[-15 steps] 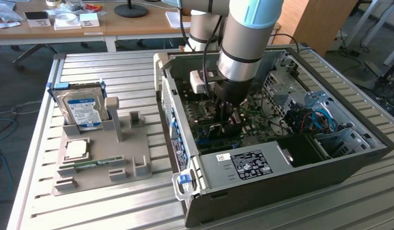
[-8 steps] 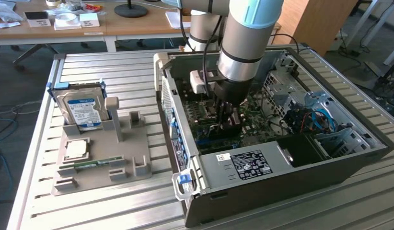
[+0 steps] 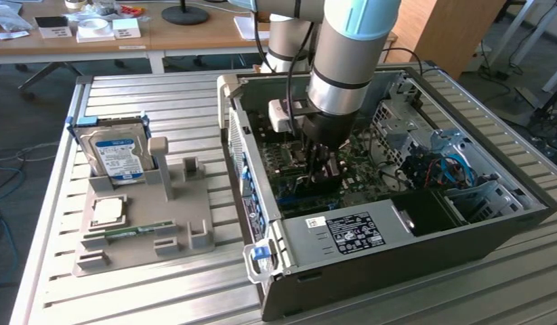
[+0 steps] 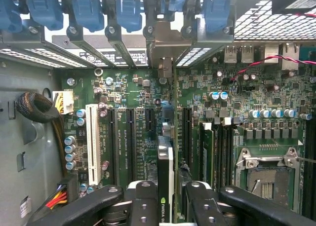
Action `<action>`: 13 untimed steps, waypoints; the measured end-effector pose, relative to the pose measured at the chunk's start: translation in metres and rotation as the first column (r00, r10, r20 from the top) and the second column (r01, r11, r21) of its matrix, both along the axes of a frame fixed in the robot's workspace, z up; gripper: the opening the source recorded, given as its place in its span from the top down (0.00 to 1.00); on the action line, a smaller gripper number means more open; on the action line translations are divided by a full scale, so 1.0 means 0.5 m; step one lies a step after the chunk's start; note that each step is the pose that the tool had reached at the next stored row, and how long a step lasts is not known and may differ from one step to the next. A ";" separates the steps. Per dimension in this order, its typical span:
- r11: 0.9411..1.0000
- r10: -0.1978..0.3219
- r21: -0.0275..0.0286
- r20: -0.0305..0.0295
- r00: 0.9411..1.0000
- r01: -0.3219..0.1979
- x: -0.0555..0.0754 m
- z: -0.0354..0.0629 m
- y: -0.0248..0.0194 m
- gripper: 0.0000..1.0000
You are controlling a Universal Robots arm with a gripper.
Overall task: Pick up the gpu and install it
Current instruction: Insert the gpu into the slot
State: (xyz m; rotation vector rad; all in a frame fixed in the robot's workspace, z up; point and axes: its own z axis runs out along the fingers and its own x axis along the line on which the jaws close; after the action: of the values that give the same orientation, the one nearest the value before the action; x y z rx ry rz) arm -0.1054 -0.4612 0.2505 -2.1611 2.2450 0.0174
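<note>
The gpu (image 4: 165,179) stands edge-on over the motherboard (image 4: 131,137), a thin dark card with a green logo on its near edge. Its grey metal end bracket (image 4: 163,46) reaches up to the case's rear slot openings. My gripper (image 4: 165,204) has its black fingers (image 4: 143,201) on either side of the card, closed in against it. In the exterior view the gripper (image 3: 319,172) reaches straight down into the open computer case (image 3: 260,203), with the dark gpu (image 3: 322,184) below it. Whether the card is seated in its slot is hidden.
A grey parts holder (image 3: 138,250) at the exterior view's left carries a blue-labelled hard drive (image 3: 116,156), a processor (image 3: 108,211) and a green memory stick (image 3: 129,233). The power supply (image 3: 351,233), drive cage (image 3: 491,196), a white slot (image 4: 92,142) and the processor socket (image 4: 266,179) crowd the case.
</note>
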 end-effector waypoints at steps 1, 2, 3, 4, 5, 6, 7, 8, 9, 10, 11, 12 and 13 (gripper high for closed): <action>1.000 0.000 0.000 0.000 1.000 0.000 0.000 0.000 -0.0001 0.74; 1.000 0.000 0.000 0.000 1.000 0.000 0.000 -0.001 -0.0003 0.74; 1.000 0.000 0.000 0.000 1.000 0.000 0.000 -0.001 -0.0002 0.74; 1.000 0.000 0.000 0.000 1.000 0.000 0.000 -0.001 -0.0002 0.74; 1.000 0.000 0.000 0.000 1.000 0.000 0.000 -0.001 -0.0001 0.74; 1.000 0.000 0.000 0.000 1.000 0.000 0.000 -0.001 -0.0001 0.74; 1.000 0.000 0.000 0.000 1.000 0.000 -0.001 -0.001 0.0000 0.74; 1.000 0.000 0.000 0.000 1.000 0.000 -0.001 -0.001 0.0000 0.74; 1.000 0.000 0.001 0.001 1.000 0.000 -0.002 -0.002 0.0001 0.74; 1.000 0.000 0.001 0.001 1.000 0.000 -0.002 -0.002 0.0001 0.74; 1.000 0.000 0.001 0.001 1.000 0.000 -0.003 -0.002 0.0000 0.74; 1.000 0.000 0.001 0.001 1.000 0.000 -0.004 -0.002 0.0000 0.74; 1.000 0.000 0.000 0.001 1.000 0.000 -0.004 -0.002 -0.0001 0.74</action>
State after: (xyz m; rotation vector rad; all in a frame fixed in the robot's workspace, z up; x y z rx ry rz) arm -0.1073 -0.4612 0.2497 -2.1605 2.2439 0.0166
